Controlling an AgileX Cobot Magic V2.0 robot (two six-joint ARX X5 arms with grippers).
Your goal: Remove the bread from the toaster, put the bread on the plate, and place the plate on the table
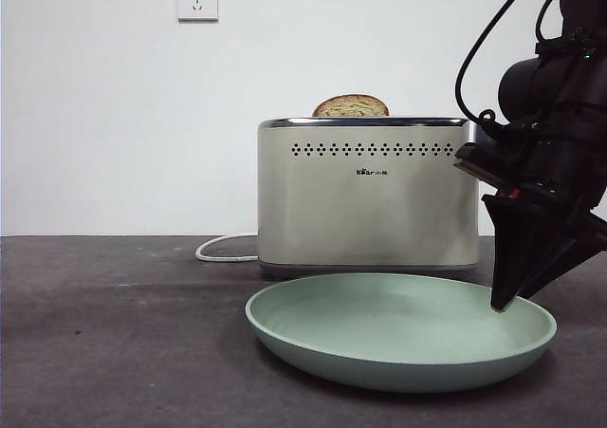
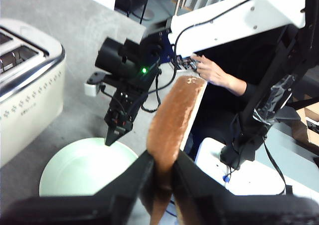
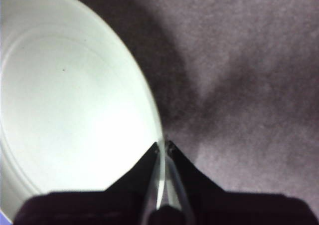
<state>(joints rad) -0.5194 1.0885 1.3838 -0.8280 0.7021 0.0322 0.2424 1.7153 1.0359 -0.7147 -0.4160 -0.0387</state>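
Brown-crusted bread (image 2: 172,130) stands edge-on between the jaws of the left gripper (image 2: 163,166), which are closed on its lower end; mostly the crust side shows, with a thin strip of the pale face, and this gripper is out of the front view. A second slice (image 1: 351,106) pokes from the toaster (image 1: 368,195), mostly sunk in its slot. Below the held bread lies the mint-green plate (image 1: 398,338) on the grey table (image 1: 114,333), just in front of the toaster. The right gripper (image 3: 163,147) has its jaws pinched on the plate's rim at the right side.
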